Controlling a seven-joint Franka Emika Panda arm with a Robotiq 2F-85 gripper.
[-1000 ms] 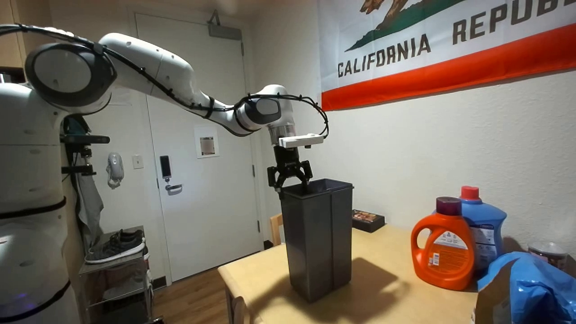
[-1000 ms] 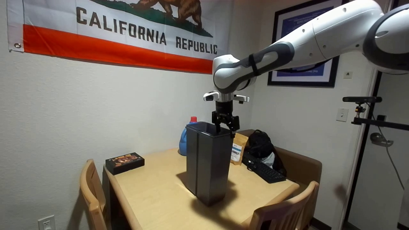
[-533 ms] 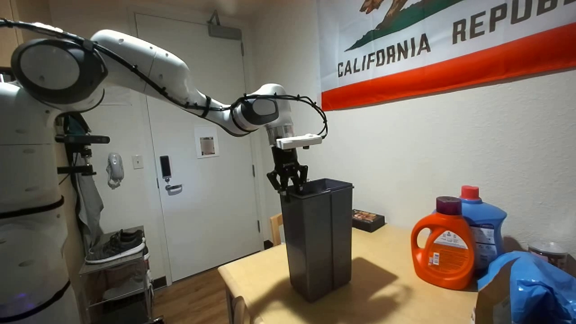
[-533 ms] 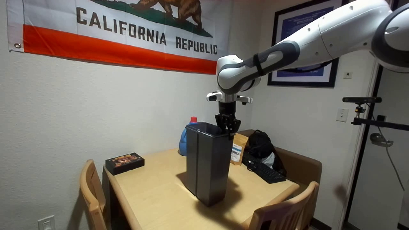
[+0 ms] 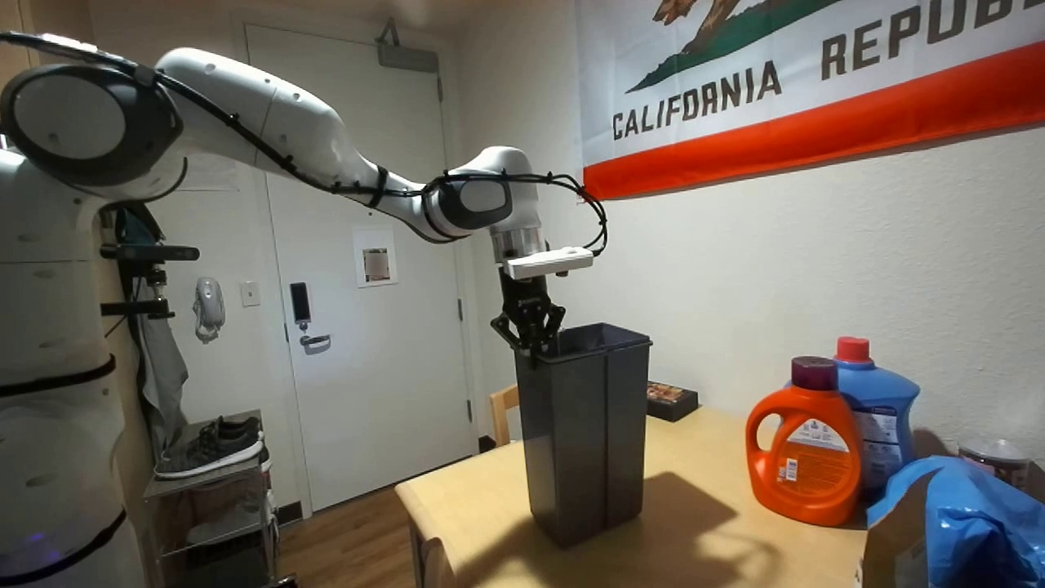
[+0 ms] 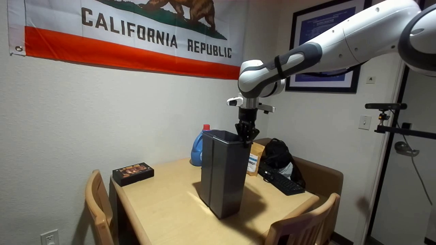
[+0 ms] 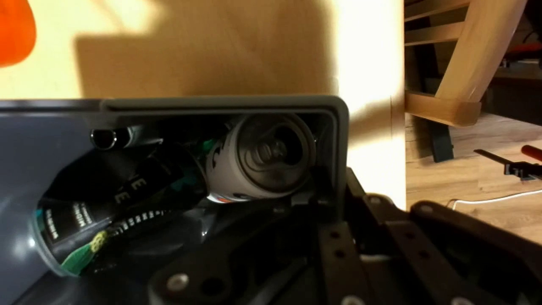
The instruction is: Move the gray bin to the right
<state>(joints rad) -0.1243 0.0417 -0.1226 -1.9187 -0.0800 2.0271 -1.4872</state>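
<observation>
The gray bin (image 5: 584, 445) stands on the wooden table, leaning very slightly, its top toward the right in both exterior views. Whether its base fully touches the table I cannot tell. My gripper (image 5: 535, 349) is shut on the bin's rim at one short side. In the wrist view one finger is inside the bin and the other outside, with the gray wall of the bin (image 7: 224, 103) pinched between them. Inside the bin lie a white can (image 7: 275, 152) and a dark can (image 7: 123, 199); the bin's lower inside is dark.
An orange detergent jug (image 5: 804, 465), a blue jug (image 5: 878, 408) and a blue bag (image 5: 980, 523) share the table. So do a black box (image 6: 133, 173), a paper pouch (image 6: 253, 160) and a keyboard (image 6: 282, 182). Chairs (image 6: 306, 221) flank the table; a wall runs behind.
The fingers have come together onto the bin's rim. In both exterior views, the bin and gripper have since shifted slightly right, the bin's top more than its base.
</observation>
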